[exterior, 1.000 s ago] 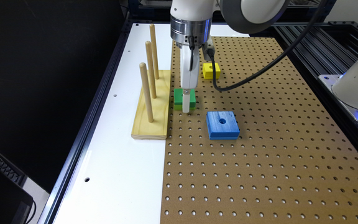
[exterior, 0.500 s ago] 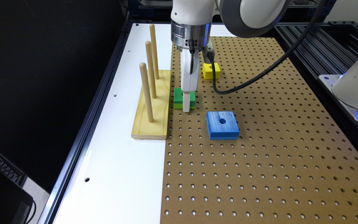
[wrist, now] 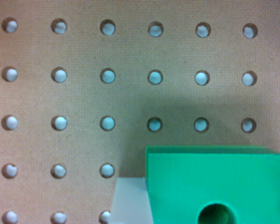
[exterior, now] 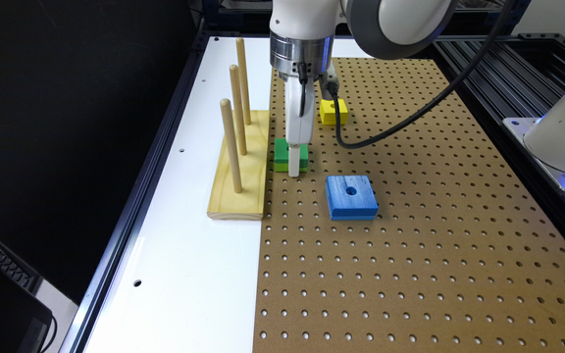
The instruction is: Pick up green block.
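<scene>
Wrist view shows the end effector straddling the green block

Wrist view looks down on the green block (wrist: pixel 217 186), its round centre hole near the frame edge, with one pale finger (wrist: pixel 130 200) lying right against the block's side. Only a thin sliver of the opposite finger is visible there, so whether the end effector (exterior: pixel 294 164) has actually clamped the block or merely stands around it cannot be told. In the exterior view the block (exterior: pixel 282 153) sits flat on the brown pegboard worktop (exterior: pixel 410 255), just beside the wooden peg stand (exterior: pixel 241 169), with the blue block (exterior: pixel 351 197) near it toward the camera and the yellow block (exterior: pixel 333 111) farther back.

Judged from here, the main risk is a weak or off-centre hold: if the fingers press only the darker upper layer or grip near a corner, the block could twist or drop as it is raised. The stand is close on one side, so a sideways drift during the lift could knock the block or the end effector against the stand's edge or its nearest peg (exterior: pixel 231 144). Lifting before the fingers have fully closed would leave the block behind.

Compared with the earlier exterior pictures, almost nothing has shifted: the arm stands at the same low spot over the block, and all three blocks and the stand lie where they did.
</scene>
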